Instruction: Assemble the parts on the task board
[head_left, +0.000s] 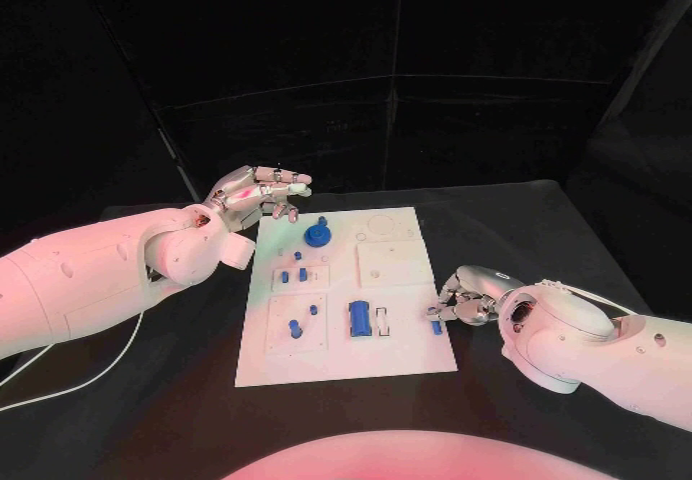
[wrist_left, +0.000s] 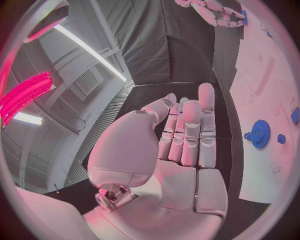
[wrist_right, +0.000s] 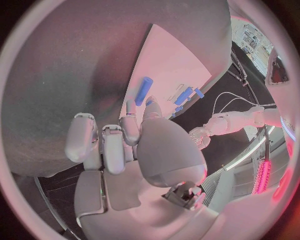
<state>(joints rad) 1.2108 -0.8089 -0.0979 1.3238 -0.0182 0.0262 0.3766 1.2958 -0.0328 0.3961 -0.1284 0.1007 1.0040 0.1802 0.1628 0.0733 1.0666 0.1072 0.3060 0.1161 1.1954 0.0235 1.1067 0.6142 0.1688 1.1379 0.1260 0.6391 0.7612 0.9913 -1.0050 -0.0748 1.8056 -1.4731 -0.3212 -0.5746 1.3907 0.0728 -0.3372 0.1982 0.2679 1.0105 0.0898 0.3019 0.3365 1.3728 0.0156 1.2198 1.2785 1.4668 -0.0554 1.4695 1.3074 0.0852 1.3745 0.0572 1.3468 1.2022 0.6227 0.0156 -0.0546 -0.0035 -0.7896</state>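
Observation:
The white task board (head_left: 397, 355) lies in the middle of the table. On it stand a blue gear (head_left: 317, 237), several small blue pegs (head_left: 296, 272) and a blue cylinder (head_left: 358, 317). My left hand (head_left: 267, 192) hovers off the board's far left corner with straight fingers and holds nothing; its view shows the gear (wrist_left: 260, 134) on the board (wrist_left: 262, 80). My right hand (head_left: 459, 300) sits at the board's right edge with its fingers curled in. A small blue part (head_left: 436, 326) shows at its fingertips, seemingly pinched at the thumb tip (wrist_right: 150, 101). The cylinder (wrist_right: 144, 91) lies to the left of it.
A white cable (head_left: 87, 375) runs over the black table under my left arm. Bare black table surrounds the board on all sides. Dark curtains close off the back.

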